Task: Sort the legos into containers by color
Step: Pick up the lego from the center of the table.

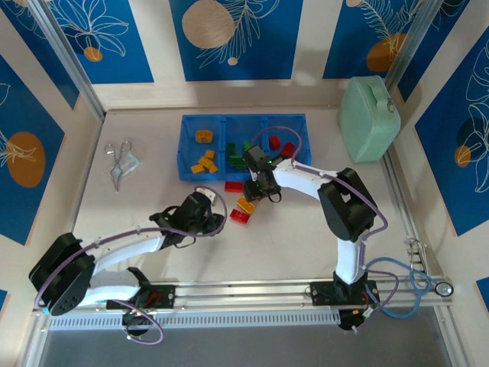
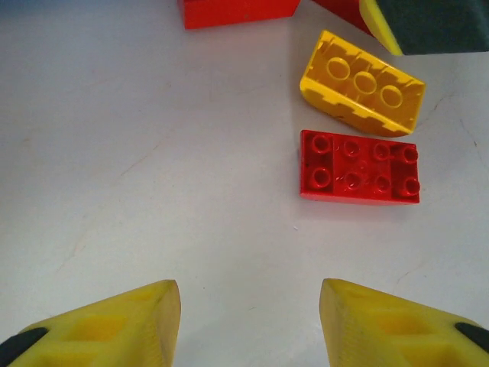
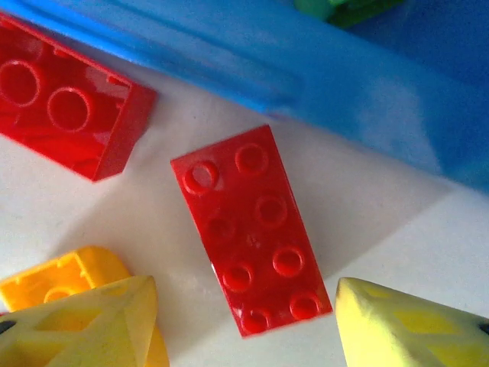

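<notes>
The blue tray (image 1: 187,145) holds yellow legos in its left container, green in the middle one and red (image 1: 281,145) in the right. On the table in front of it lie a red brick (image 1: 234,186), a yellow brick (image 1: 246,204) and another red brick (image 1: 240,216). My right gripper (image 1: 264,191) hangs just in front of the tray. In the right wrist view it (image 3: 244,313) stands open around a flat red brick (image 3: 248,229), one finger at each side. My left gripper (image 2: 250,306) is open over bare table, short of a yellow brick (image 2: 363,84) and a red brick (image 2: 359,166).
A mint green case (image 1: 369,118) stands at the back right. Scissors (image 1: 118,157) lie at the left. The tray wall (image 3: 306,76) runs close behind the flat red brick, with a thicker red brick (image 3: 69,107) and a yellow one (image 3: 69,279) beside it.
</notes>
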Motion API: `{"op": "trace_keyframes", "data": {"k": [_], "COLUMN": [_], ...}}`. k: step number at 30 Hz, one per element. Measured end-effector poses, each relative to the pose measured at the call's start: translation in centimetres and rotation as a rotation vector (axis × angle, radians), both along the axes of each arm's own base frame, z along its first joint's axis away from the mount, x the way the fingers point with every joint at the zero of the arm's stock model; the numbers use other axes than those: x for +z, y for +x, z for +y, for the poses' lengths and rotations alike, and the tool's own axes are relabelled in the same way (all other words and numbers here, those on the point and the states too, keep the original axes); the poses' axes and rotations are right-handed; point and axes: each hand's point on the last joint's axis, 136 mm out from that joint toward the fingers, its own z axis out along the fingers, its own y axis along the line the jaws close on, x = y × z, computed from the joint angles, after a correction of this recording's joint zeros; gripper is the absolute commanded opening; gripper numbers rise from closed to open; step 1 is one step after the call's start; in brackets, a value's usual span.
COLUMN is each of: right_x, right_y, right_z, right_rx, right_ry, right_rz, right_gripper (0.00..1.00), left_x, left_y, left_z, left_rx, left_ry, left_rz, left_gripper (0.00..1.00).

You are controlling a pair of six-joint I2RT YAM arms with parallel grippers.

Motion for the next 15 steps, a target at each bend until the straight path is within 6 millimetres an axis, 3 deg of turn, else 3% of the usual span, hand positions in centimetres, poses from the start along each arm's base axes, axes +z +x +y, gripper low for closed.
{"op": "trace_keyframes", "data": {"k": [6, 15], "right_x": [-0.9, -1.7], "right_y": [0.7, 0.4], "right_z": [0.1, 0.1], "right_rx": [-0.002, 0.011], "right_ry": [-0.033, -0.057], "right_rz": [0.005, 0.02], "right_gripper": [0.6, 0.41], "left_x": [0.2, 0.5], "left_y": [-0.1, 0.2], "left_z": [0.2, 0.1], "left_rx": [0.013, 0.018], "left_ry": [-0.016, -0.024], "left_rz": [-0.002, -0.019], "left_gripper": [0.51, 0.51]}}
